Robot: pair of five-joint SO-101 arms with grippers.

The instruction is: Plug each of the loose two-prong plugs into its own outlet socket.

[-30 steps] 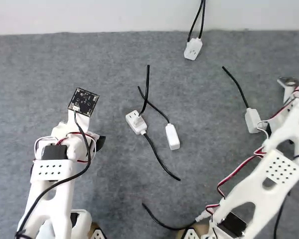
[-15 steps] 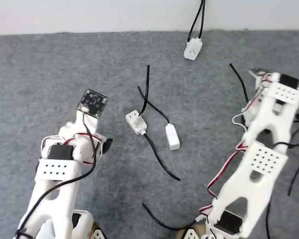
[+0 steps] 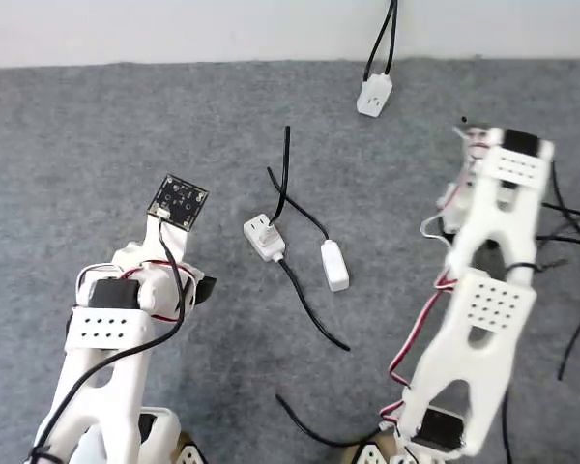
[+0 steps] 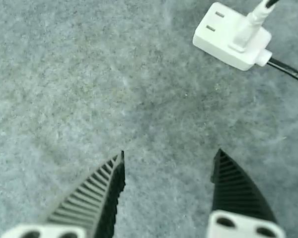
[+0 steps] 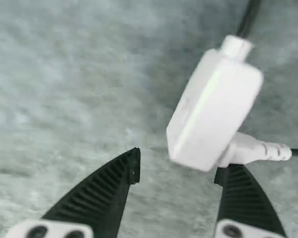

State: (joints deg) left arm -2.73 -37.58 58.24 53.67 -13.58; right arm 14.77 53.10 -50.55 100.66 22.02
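The centre socket block (image 3: 264, 237) lies flat near the middle of the high view with its two slots open. One black cable runs from it toward the top of the frame and another toward the lower right. Just right of it, not touching, lies another white socket block on its side, on a thin black lead. A third socket block (image 3: 374, 95) sits at top centre by the wall, with two black cables leaving the frame above it. All of them rest on the grey desk (image 3: 97, 126).

The left claw (image 4: 170, 152) hovers over bare desk with its fingers partly open and nothing between them. The centre socket block lies well beyond its tips, off to one side. The right claw (image 5: 178, 162) is also partly open, and a white block (image 5: 213, 114) with a black cable lies just past its tips. The block is close to one finger, but I cannot tell whether they touch.

Half a second ago the right arm stood nearer the right edge of the high view. It has since swung up and left, and it now covers the spot where that white block lay in the open a second ago. The left arm has edged slightly rightward. The middle blocks have not moved.
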